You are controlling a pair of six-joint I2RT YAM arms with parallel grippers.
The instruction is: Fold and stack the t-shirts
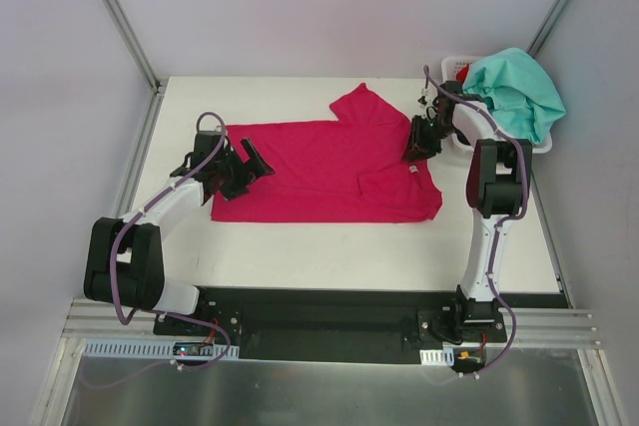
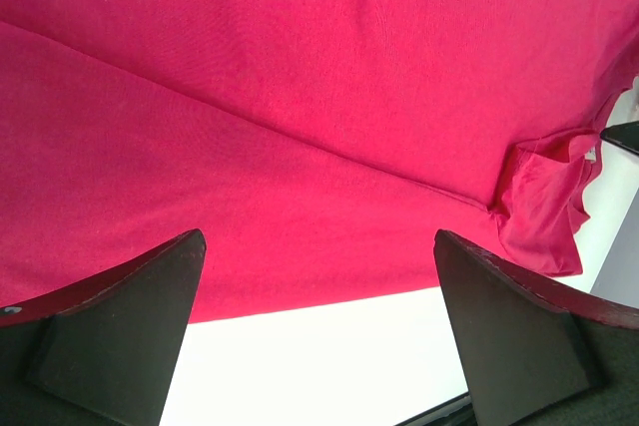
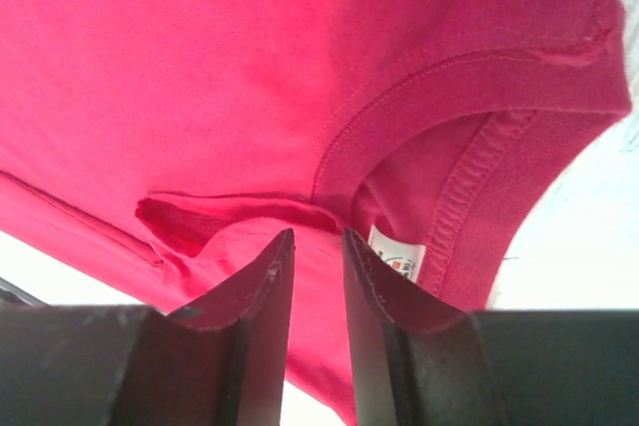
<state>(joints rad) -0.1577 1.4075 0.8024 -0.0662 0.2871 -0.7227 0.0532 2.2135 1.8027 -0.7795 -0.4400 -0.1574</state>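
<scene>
The magenta t-shirt (image 1: 319,172) is lying spread flat on the tabletop (image 1: 300,241), reaching from the jaws of the left gripper (image 1: 252,160) across to the jaws of the right gripper (image 1: 419,142).

The left gripper (image 2: 319,241) is hovering with its jaws standing wide apart and holding nothing. The shirt's body is lying straight ahead of them, a long crease is running across it, and bare tabletop is showing just beneath the tips.

The right gripper (image 3: 318,234) is sitting at the neckline, its jaws parted only by a narrow gap. A bunched fold of the collar is lying right at their tips; whether they are pinching it, I cannot tell. The small white label (image 3: 399,258) is lying just beside the right-hand jaw in the wrist view.

Behind the right jaws, a teal t-shirt (image 1: 514,87) is draping over a white basket (image 1: 540,146).
</scene>
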